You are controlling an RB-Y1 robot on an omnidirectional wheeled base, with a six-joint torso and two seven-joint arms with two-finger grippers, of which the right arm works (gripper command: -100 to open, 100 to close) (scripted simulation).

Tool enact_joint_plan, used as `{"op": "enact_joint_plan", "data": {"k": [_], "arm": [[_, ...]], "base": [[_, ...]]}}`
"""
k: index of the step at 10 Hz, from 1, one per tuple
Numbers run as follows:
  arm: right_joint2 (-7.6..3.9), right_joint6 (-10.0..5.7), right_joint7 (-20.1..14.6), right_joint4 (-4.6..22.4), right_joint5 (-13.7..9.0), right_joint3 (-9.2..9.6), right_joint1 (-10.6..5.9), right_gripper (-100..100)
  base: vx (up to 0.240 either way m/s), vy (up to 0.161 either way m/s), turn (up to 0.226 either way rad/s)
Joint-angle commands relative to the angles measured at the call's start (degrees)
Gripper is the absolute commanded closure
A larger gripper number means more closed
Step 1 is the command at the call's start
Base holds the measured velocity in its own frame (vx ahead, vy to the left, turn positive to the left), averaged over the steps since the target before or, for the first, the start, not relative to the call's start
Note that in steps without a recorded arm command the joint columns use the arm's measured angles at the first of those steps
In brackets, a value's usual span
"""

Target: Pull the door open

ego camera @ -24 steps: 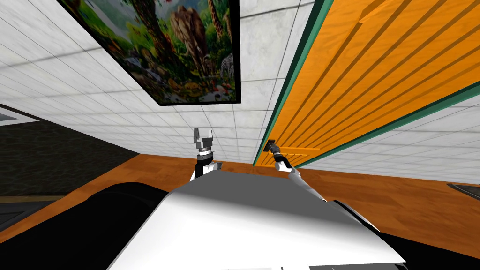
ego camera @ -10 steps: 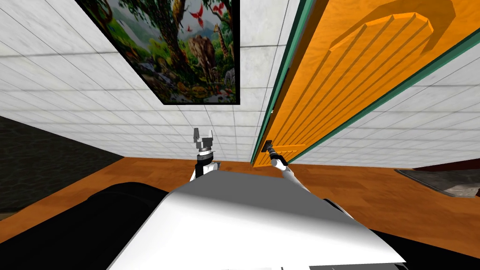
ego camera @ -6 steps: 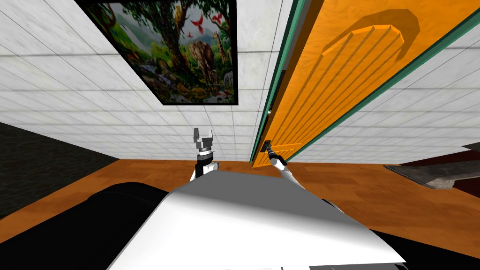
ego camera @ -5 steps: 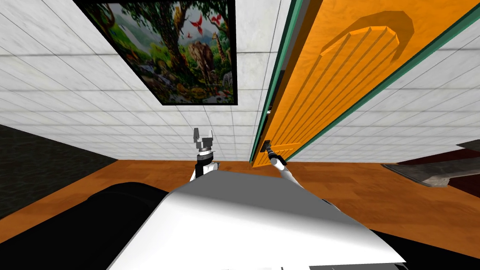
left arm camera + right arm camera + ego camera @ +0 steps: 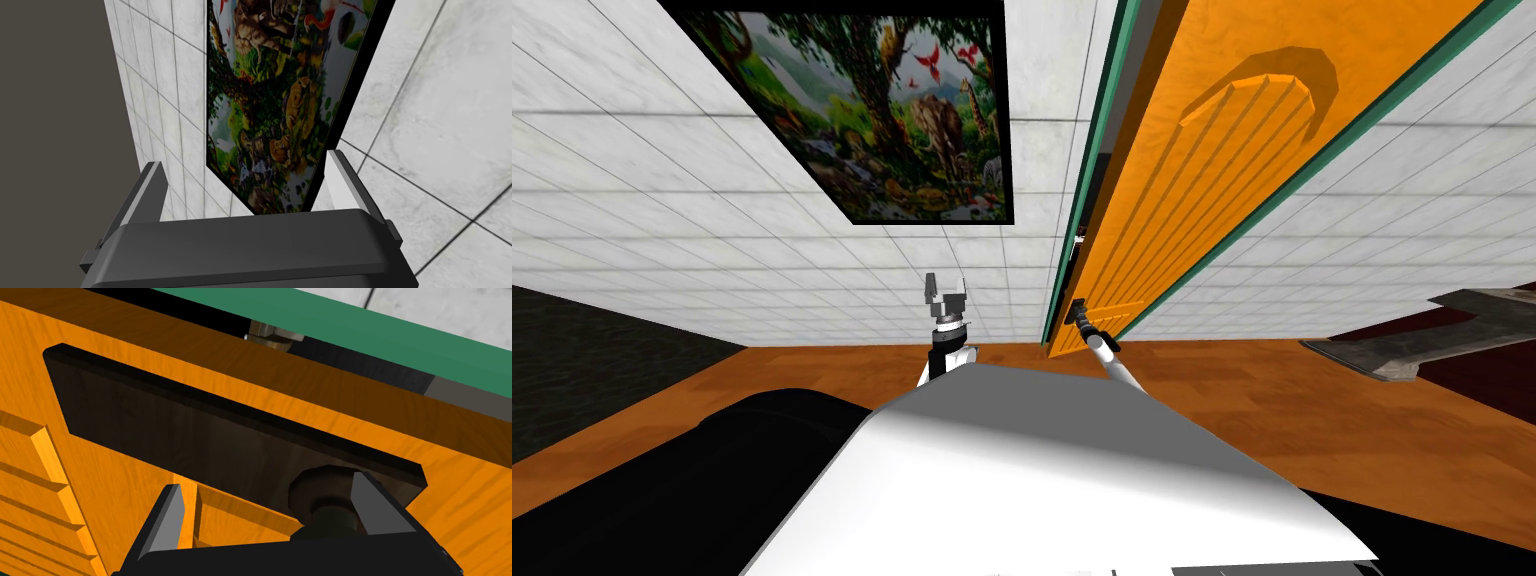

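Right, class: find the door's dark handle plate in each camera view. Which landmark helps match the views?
Head view: handle plate on the orange door's edge, at the right gripper.
Right wrist view: handle plate between that gripper and the green frame.
Left wrist view: faces the wall picture instead.
Shared landmark: the green frame.

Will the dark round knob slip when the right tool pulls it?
The dark round knob looks smooth and sits beside one finger of the open right tool, so it may slip. The orange door, ajar, probably swings rigidly.

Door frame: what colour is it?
The door frame is plain green, beside the orange door; right wrist view shows it best.
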Motion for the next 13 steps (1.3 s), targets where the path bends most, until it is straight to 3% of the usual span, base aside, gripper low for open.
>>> {"op": "enact_joint_plan", "data": {"k": [1,3,4,5,6,7,10,11,12,13], "arm": [[-0.31,1.96,-1.78,0.59,-2.74,-0.11,1.09,100],[-0.07,1.96,-1.78,0.59,-2.74,-1.34,1.09,100],[-0.31,1.97,-1.78,0.59,-2.74,-1.01,1.09,100],[0.18,2.53,-1.78,0.59,-1.84,-2.21,1.09,100],[-0.15,2.0,-1.78,0.59,-2.11,-1.63,1.09,100],[0.81,4.54,-4.13,0.35,-5.25,-0.88,1.13,100],[0.81,4.54,-4.13,0.35,-6.09,-0.88,1.13,100],[1.93,7.11,-6.48,0.1,-9.44,-1.66,1.17,100],[1.93,7.11,-6.48,0.1,-9.44,-1.66,1.17,100],[3.05,9.54,-8.83,-0.14,-11.03,-2.43,1.21,100]], "base": [[-0.04,-0.027,-0.058],[-0.007,-0.006,0.005],[-0.003,0.009,0.003],[-0.002,0.006,-0.017],[0.0,0.0,0.0],[-0.016,-0.024,-0.065],[-0.011,-0.02,-0.018],[-0.024,-0.027,-0.093],[-0.028,-0.027,-0.031],[-0.032,-0.048,-0.081]]}}
